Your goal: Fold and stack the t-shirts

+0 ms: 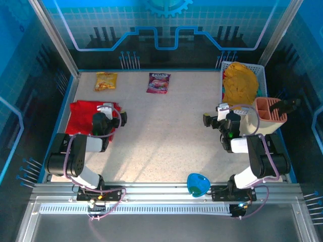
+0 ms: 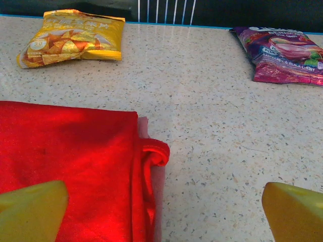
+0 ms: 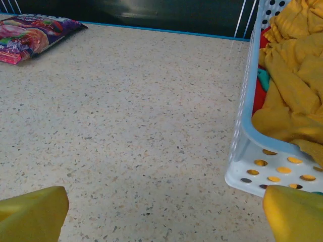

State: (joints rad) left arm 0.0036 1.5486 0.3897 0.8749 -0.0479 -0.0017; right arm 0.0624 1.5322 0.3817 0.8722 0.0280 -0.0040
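A bright red t-shirt [image 1: 82, 117] lies folded flat at the table's left side; in the left wrist view its right edge [image 2: 70, 161] ends in a small rolled hem. My left gripper [image 1: 112, 114] [image 2: 164, 212] hovers open over that edge, one yellow fingertip [image 2: 33, 209] above the red cloth and the other above bare table. The mustard-yellow t-shirt [image 1: 239, 83] [image 3: 295, 75] lies crumpled in a white basket at the back right. My right gripper [image 1: 216, 116] [image 3: 164, 214] stands open just left of the basket, with nothing between its fingers.
The white perforated basket [image 1: 261, 70] [image 3: 247, 166] also holds red and teal cloth under the yellow shirt. A yellow snack packet [image 1: 106, 80] [image 2: 73, 43] and a purple one [image 1: 158, 82] [image 3: 30, 33] lie at the back. A peach holder [image 1: 270, 109] stands right; a blue object [image 1: 198, 184] sits near the front.
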